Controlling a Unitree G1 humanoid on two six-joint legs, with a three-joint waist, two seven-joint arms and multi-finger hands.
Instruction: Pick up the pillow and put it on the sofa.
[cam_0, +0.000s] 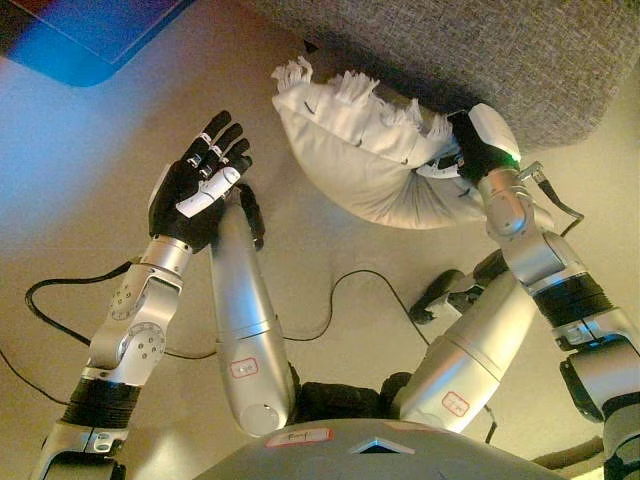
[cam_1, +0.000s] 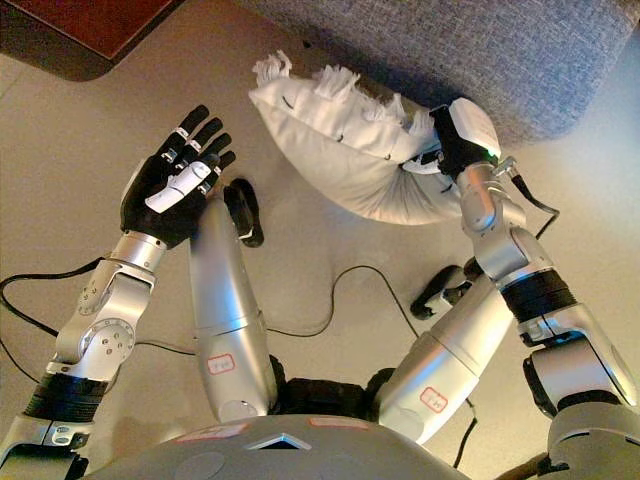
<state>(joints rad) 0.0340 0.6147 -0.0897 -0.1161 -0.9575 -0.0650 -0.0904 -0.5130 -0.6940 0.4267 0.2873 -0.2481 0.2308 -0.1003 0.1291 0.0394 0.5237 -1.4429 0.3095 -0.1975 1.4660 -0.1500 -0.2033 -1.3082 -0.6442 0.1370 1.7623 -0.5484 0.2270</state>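
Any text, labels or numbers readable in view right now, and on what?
None readable. The pillow, the sofa and the floor carry no print. Left hand open and empty; right hand grips the pillow's corner.

head stereo pair | facing steeply down, close over arms | both views share floor (cam_0: 90, 150), sofa (cam_0: 520, 50)

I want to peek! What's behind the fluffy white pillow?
Behind the pillow sits the grey sofa, and beige floor lies below it. The right hand grips its corner; the sofa's front edge there is covered.
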